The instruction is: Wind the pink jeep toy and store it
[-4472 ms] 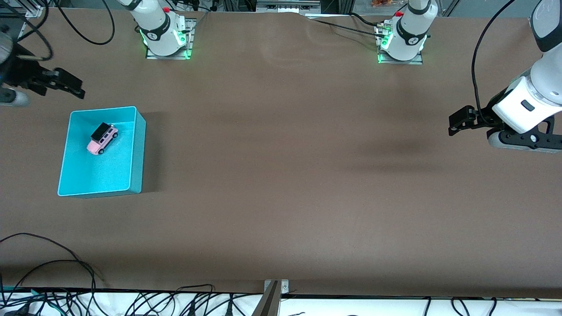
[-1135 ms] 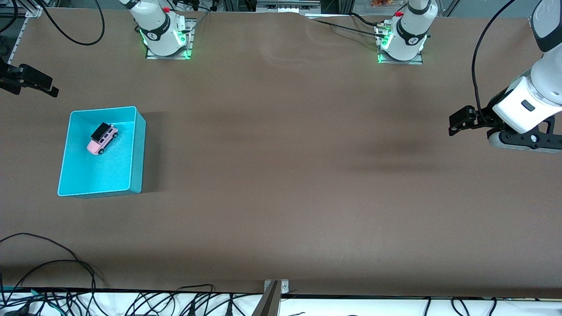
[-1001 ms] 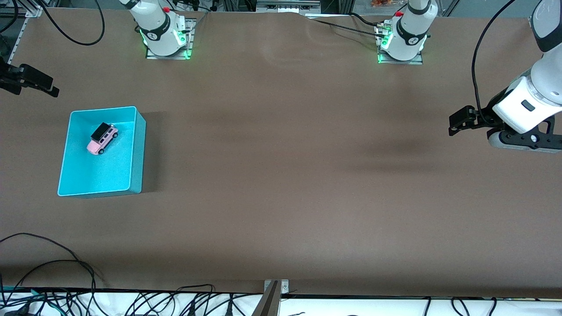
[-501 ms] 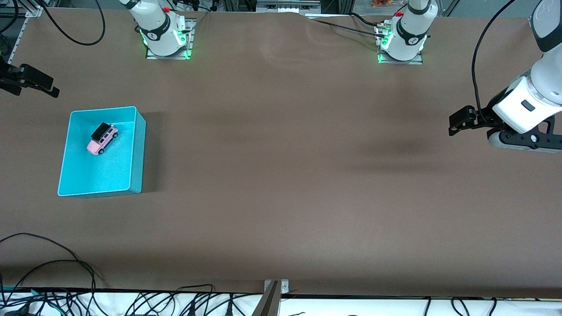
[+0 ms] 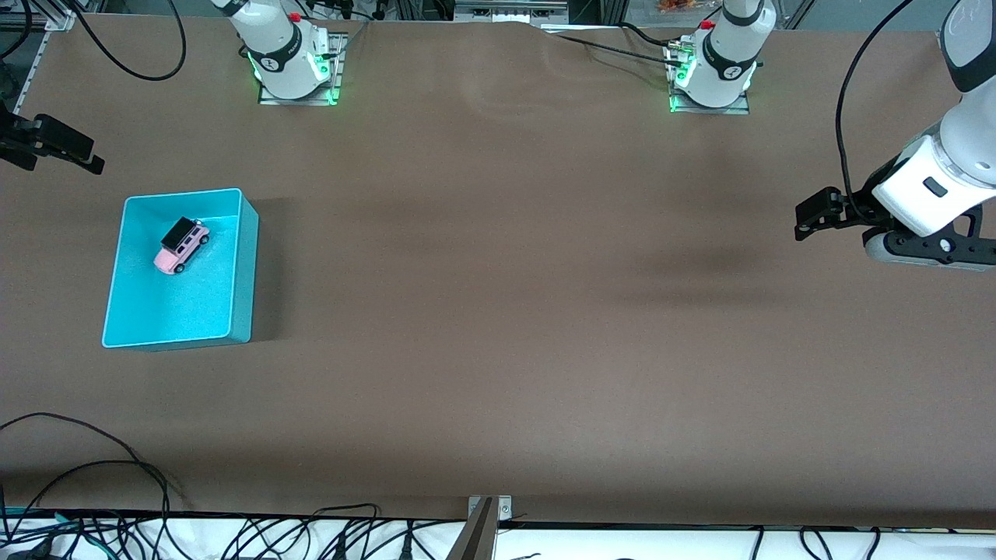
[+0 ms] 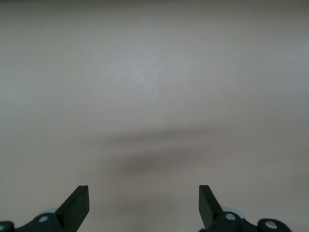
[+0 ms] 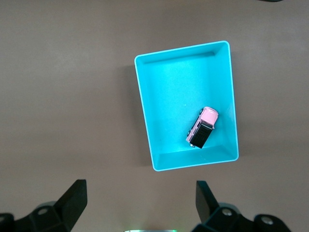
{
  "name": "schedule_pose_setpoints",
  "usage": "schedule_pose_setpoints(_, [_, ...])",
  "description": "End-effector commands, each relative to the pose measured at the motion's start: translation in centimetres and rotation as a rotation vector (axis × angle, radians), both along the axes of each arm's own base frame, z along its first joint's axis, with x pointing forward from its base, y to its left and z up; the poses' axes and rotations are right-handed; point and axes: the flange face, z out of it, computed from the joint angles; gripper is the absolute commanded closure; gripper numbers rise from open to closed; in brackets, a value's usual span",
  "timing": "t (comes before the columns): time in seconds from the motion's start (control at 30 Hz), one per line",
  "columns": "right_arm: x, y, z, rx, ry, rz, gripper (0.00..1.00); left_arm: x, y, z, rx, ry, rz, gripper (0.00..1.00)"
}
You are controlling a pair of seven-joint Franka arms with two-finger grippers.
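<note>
Apparently stored: the pink jeep toy (image 5: 182, 246) rests in the turquoise bin (image 5: 243, 264), while the left gripper (image 6: 144, 205) and right gripper (image 7: 140, 200) hover apart over the table (image 5: 498, 311), fingers open and empty.

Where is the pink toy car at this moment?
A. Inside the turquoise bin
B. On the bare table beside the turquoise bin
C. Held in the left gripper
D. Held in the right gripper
A. The pink toy car sits on the floor of the turquoise bin, while the right gripper and the left gripper are both open, empty and away from it.
</note>
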Motion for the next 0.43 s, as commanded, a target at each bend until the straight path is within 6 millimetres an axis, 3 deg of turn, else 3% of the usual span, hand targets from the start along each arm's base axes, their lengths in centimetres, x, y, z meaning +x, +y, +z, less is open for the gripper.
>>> schedule_pose_setpoints(0.0, [0.42, -0.25, 0.46, 0.004, -0.010, 0.002, 0.00, -0.29, -0.15, 0.65, -0.003, -0.010, 0.003, 0.00])
schedule_pose_setpoints(0.4, [0.38, -0.16, 1.19, 0.004, -0.021, 0.008, 0.00, -0.30, -0.24, 0.65, -0.003, -0.010, 0.001, 0.00])
